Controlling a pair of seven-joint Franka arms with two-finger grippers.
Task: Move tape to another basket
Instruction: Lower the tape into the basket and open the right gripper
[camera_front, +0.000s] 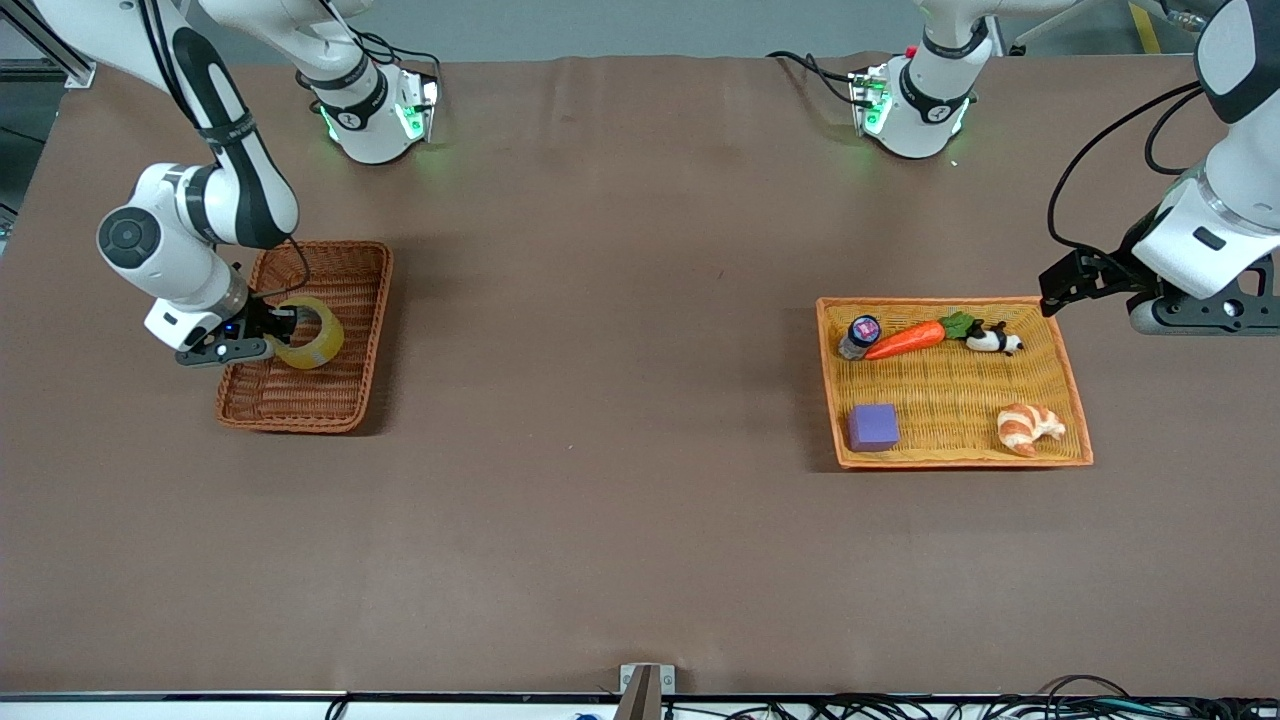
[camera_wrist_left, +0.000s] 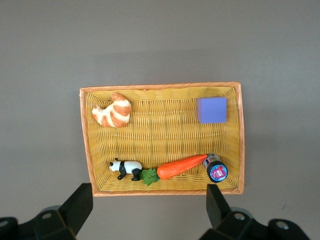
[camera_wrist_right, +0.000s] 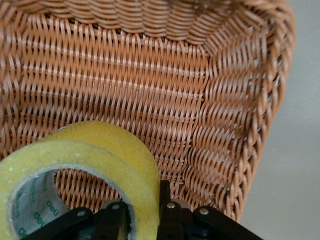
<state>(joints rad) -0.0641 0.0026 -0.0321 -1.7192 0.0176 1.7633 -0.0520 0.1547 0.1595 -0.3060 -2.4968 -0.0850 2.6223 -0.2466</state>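
fingers (camera_front: 268, 334) of the right gripper (camera_front: 262, 330) pinch the tape (camera_front: 310, 333) wall over the reddish-brown basket (camera_front: 345, 268) at the right arm's end of the counter (camera_front: 600, 400). left gripper (camera_front: 1100, 285) waits beside the orange tray (camera_front: 1075, 385).

left wrist view: fingers (camera_wrist_left: 217, 205) spread above the orange tray (camera_wrist_left: 86, 145).

right wrist view: fingers (camera_wrist_right: 165, 210) clamp the tape (camera_wrist_right: 107, 145), one inside the core, above the basket (camera_wrist_right: 150, 75).

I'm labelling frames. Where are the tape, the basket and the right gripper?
tape (camera_front: 318, 345): front view, on the roll's yellow outer band.
basket (camera_front: 345, 262): front view, on its bare woven floor.
right gripper (camera_front: 268, 333): front view, between its fingertips, shut on the tape.
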